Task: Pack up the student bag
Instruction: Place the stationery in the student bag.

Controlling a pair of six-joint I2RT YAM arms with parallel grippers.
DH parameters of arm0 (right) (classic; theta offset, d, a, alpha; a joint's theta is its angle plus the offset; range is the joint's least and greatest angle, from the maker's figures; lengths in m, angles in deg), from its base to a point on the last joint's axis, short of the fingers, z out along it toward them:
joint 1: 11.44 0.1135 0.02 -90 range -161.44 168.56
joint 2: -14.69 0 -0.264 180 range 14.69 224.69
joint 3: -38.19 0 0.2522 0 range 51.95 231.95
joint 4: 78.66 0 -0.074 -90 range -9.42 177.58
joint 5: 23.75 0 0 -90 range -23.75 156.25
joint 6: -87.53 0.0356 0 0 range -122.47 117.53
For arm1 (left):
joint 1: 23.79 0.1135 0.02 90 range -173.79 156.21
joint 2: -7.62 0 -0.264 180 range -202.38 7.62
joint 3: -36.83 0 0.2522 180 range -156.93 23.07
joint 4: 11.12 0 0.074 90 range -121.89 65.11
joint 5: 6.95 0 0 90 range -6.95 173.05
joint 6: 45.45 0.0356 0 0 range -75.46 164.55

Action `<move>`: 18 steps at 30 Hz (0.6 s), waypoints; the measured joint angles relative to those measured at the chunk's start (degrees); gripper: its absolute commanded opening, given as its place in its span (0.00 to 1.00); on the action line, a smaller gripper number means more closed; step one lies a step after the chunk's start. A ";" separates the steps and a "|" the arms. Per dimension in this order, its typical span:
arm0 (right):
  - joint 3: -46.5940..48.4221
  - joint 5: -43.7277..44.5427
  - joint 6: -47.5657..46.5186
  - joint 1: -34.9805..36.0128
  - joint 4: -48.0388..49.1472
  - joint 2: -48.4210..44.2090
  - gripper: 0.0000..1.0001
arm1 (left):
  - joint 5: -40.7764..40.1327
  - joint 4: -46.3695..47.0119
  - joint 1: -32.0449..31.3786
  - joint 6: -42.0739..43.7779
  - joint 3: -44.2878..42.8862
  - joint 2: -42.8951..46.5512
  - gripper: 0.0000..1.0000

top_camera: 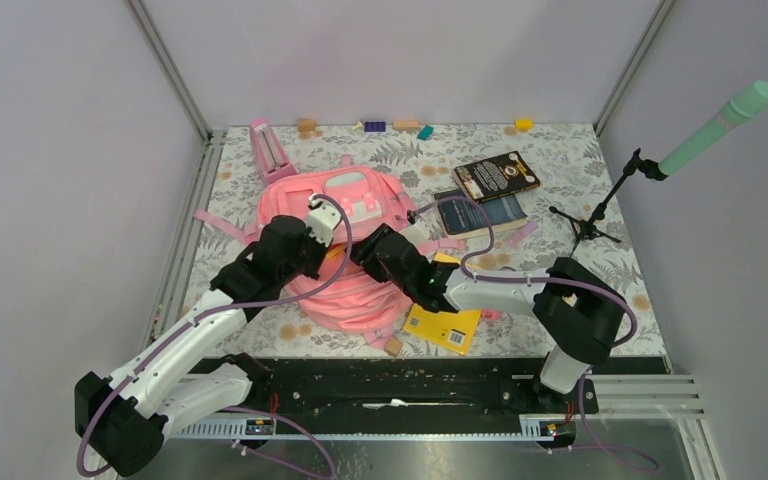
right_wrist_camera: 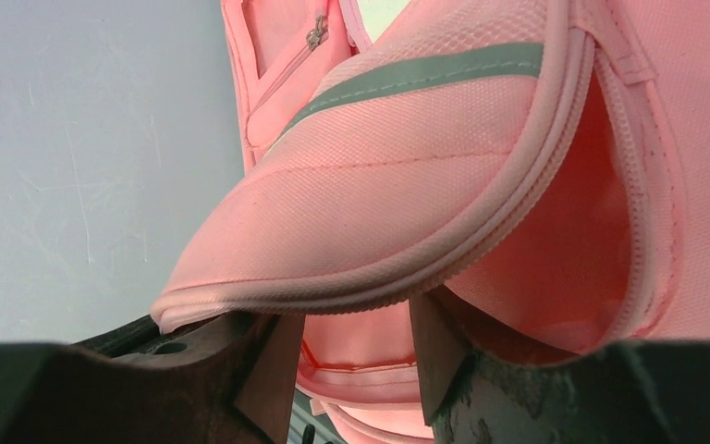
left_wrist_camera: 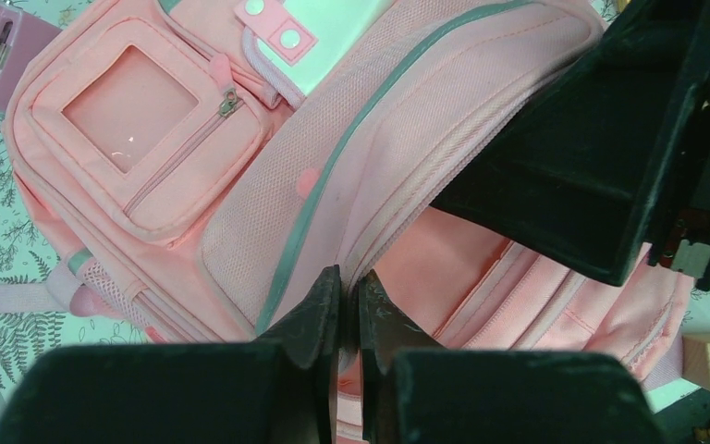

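The student bag point(top_camera: 352, 300) is a soft pink backpack lying mid-table with its main compartment unzipped. My left gripper point(top_camera: 328, 254) is shut on the zipper edge of the bag's upper flap point(left_wrist_camera: 379, 120), fingertips pinching the fabric point(left_wrist_camera: 349, 277). My right gripper point(top_camera: 365, 250) is open, its fingers point(right_wrist_camera: 268, 370) inside the bag's opening under the lifted flap point(right_wrist_camera: 407, 185); it holds nothing. The pink lining shows between the fingers. A yellow book point(top_camera: 445, 328) lies on the table beside the right arm, partly under it.
Two dark books point(top_camera: 495, 176) point(top_camera: 480, 212) lie right of the bag. A pink metronome point(top_camera: 270, 150) stands behind it. A mic stand point(top_camera: 600, 210) with a mint tube is at the right. Small blocks line the back edge; a wooden block point(top_camera: 393, 346) lies near the front.
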 measured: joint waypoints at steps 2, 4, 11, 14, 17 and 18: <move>-0.55 0.39 -1.14 0.13 0.33 -0.66 0.50 | -0.02 -0.04 0.00 0.02 0.00 0.02 0.00; -1.18 1.05 -2.45 0.17 0.83 -1.51 0.49 | -0.02 -0.04 0.00 0.02 0.00 0.02 0.00; -3.89 1.33 -10.10 0.59 1.01 -7.80 0.50 | -0.11 -0.11 0.00 0.02 0.00 0.00 0.00; -5.35 1.36 -16.09 0.70 -1.46 -12.90 0.53 | -0.17 -0.15 0.00 0.02 0.00 0.00 0.00; -7.02 1.60 -22.34 0.68 -6.05 -19.04 0.57 | -0.31 -0.17 0.00 0.02 0.00 0.00 0.00; -7.54 1.88 -24.09 0.44 -7.98 -21.03 0.57 | -0.31 -0.20 0.00 0.02 0.00 0.00 0.00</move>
